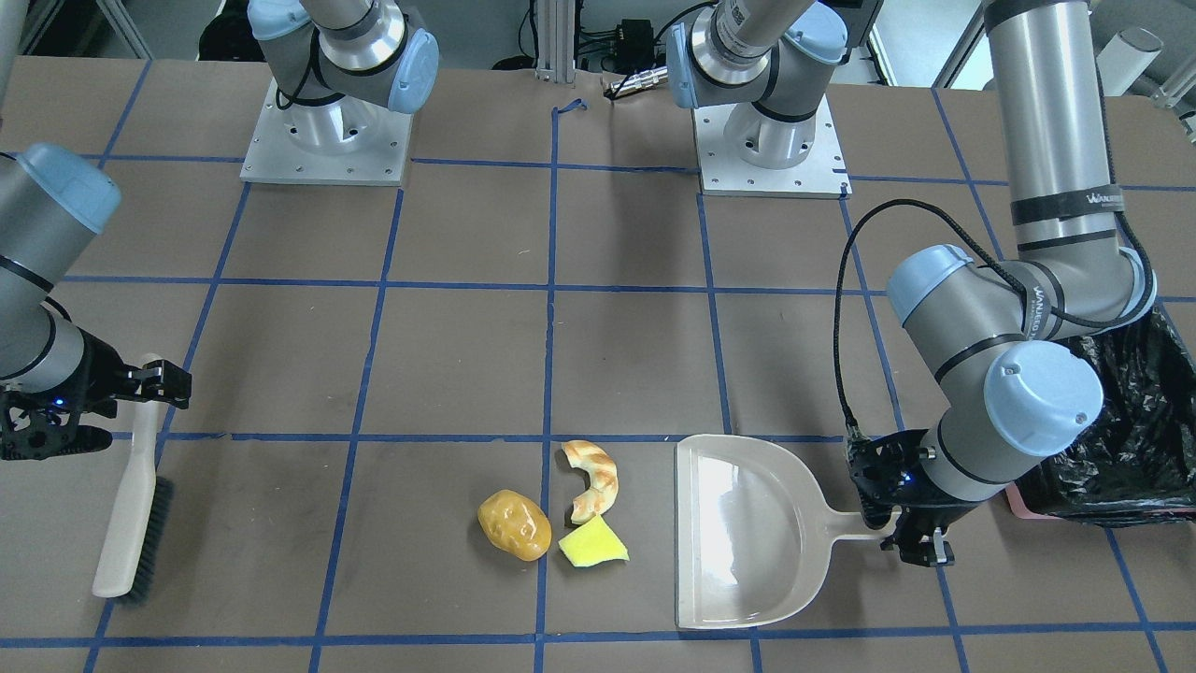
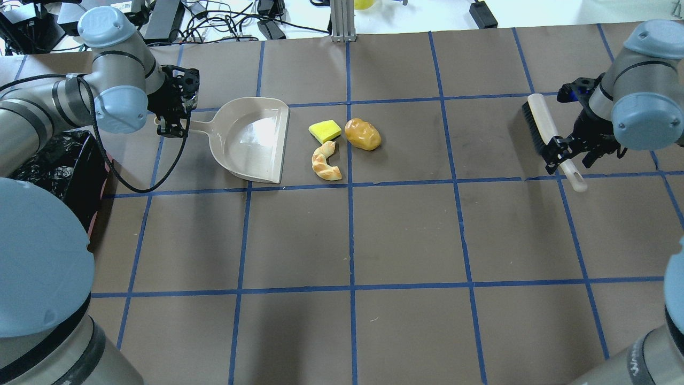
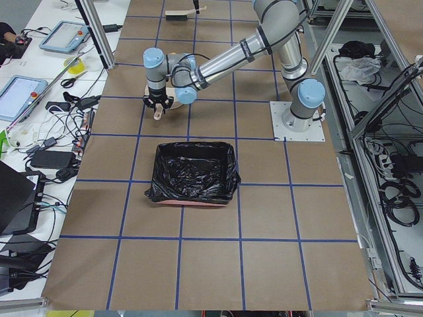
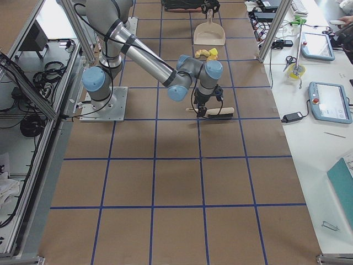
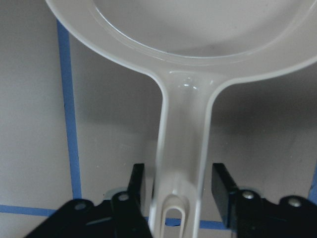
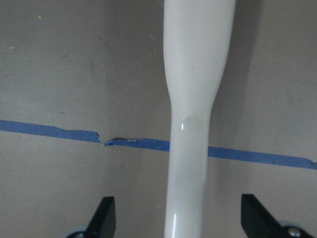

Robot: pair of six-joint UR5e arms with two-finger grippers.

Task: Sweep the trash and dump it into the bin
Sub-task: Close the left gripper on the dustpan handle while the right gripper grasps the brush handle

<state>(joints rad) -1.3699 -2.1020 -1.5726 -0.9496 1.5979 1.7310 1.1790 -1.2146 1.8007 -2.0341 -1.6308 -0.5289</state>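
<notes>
Beige dustpan handle (image 5: 183, 148) inside open left gripper (image 5: 179, 193), glossy rounded brush handle (image 6: 190, 148) — open right gripper (image 6: 176, 218) astride

- Brown paper-covered table (image 2: 406, 235), marked off in squares by blue tape lines (image 2: 351, 240).
- Aluminium frame posts (image 3: 92, 33) rising at the table's edges.
- White side bench (image 3: 36, 66) alongside, strewn with tablets (image 3: 65, 36) and tangled black cables (image 3: 66, 132).
- Bright, even light; soft shadows only.

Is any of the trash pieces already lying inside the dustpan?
No, the dustpan holds nothing; the potato shape, bread piece and yellow wedge all lie on the table beside its open edge.
</notes>
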